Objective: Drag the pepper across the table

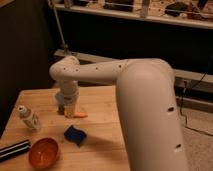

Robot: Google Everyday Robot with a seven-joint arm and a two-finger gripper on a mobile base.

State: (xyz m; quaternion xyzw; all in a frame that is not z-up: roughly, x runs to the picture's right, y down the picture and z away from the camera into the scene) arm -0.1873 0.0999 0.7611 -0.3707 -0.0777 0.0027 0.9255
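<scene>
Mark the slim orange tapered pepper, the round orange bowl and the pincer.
slim orange tapered pepper (80, 115): camera view, on its exposed middle.
round orange bowl (44, 153): camera view, on its bare inside.
pincer (68, 110): camera view, on its lower tip, down right beside the pepper.

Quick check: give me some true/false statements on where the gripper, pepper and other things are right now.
The gripper is low over the table, right beside the pepper. True.
The pepper lies in the orange bowl. False: it lies on the table, apart from the bowl.
The blue piece lies nearer the camera than the pepper. True.
The white bottle sits in the bowl. False: it is on the table, outside the bowl.
</scene>
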